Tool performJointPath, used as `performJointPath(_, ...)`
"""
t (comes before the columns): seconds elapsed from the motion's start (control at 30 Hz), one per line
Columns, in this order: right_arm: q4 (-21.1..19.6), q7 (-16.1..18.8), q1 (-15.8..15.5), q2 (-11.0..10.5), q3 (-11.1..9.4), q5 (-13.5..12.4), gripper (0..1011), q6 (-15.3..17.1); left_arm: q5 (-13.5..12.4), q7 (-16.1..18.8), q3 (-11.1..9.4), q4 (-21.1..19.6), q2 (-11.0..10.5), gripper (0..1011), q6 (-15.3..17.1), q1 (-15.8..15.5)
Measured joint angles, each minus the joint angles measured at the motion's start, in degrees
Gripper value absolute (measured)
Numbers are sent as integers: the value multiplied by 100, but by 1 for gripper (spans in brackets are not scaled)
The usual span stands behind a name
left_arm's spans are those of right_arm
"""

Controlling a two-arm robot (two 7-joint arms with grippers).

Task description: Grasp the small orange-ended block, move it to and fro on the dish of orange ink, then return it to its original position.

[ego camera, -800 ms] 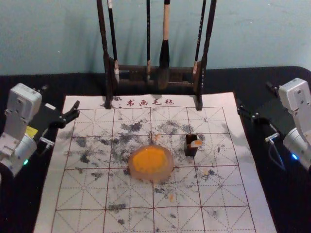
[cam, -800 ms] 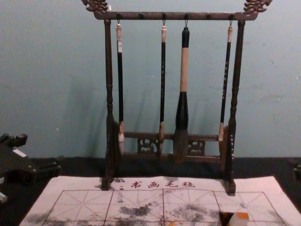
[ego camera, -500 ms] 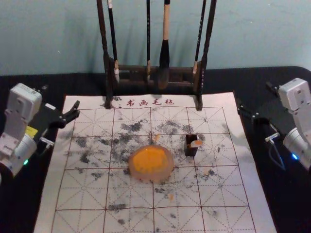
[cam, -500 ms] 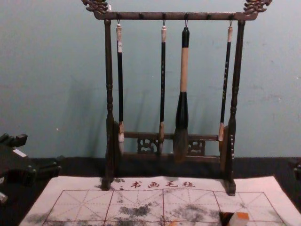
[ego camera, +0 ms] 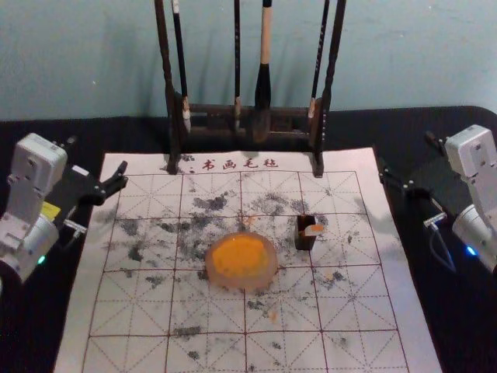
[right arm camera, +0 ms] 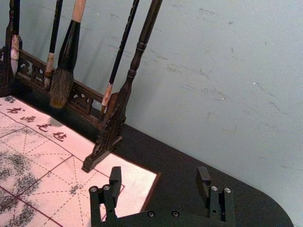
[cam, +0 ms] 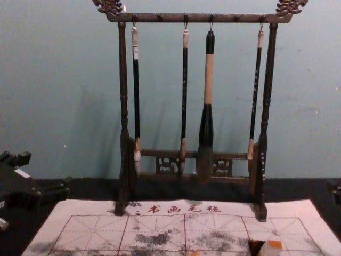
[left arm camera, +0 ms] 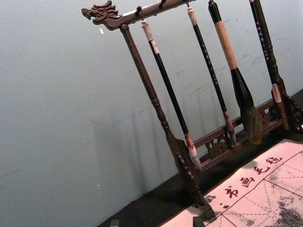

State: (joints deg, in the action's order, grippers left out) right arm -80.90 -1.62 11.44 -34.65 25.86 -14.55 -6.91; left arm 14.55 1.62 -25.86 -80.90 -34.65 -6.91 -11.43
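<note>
Left pincer (left arm camera: 156,222) and right pincer (right arm camera: 158,174), spread apart, flanked the calligraphy mat (ego camera: 116,315); nothing had shifted, leaving the orange-ended block (ego camera: 314,231) ungrasped.

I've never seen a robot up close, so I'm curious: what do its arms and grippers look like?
The left arm and right arm have pale grey, rounded casings. The left carries a yellow label and green light; the right has a blue light and a thin cable. The left gripper and right gripper are black and two-fingered, the right with round screws.
</note>
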Motion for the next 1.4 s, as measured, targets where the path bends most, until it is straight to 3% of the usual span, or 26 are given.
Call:
performJointPath(0.8,-1,95,-6,-3,-18,0,1000,-42,0,0,0,0,0,1001,0,0)
performJointPath(1.03,-52,872,-54,-168,-52,-191,1000,-473,0,0,0,0,0,1001,0,0)
performJointPath(1.4,-43,2658,-155,-539,-103,-884,1000,-1287,0,0,0,0,0,1001,0,0)
